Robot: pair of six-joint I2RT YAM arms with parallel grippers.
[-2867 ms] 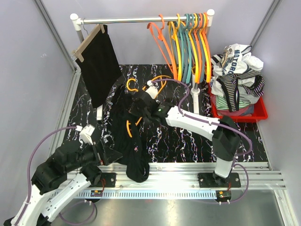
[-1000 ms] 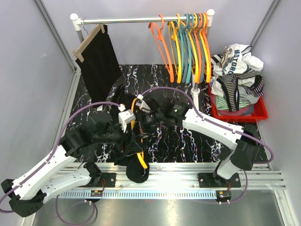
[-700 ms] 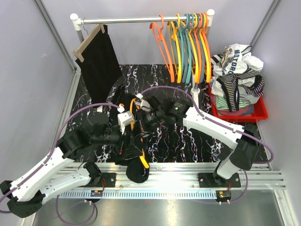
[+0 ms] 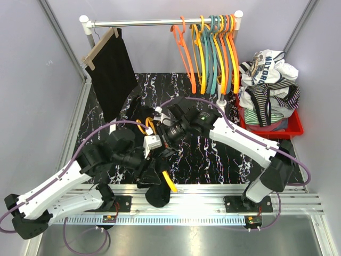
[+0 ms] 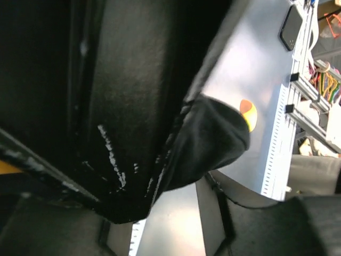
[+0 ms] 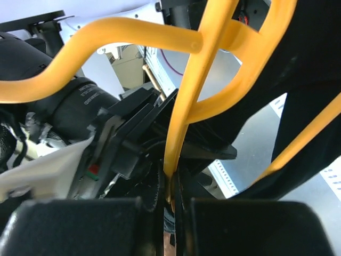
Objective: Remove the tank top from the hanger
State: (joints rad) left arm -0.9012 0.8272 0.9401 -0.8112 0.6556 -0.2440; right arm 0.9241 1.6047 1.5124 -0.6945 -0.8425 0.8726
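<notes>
The right end effector (image 6: 169,200) pinched the stiff hanger (image 6: 189,106). The limp, light tank top (image 4: 155,196) looked best pulled by a strap. Whether the left end effector (image 4: 152,162) gripped anything, I couldn't tell.

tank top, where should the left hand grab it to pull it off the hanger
Probably the bunched loose end of the tank top, from the left. It hangs free past the tip of the yellow hanger, which the right hand pinches, so pulling there should slide it off.
</notes>
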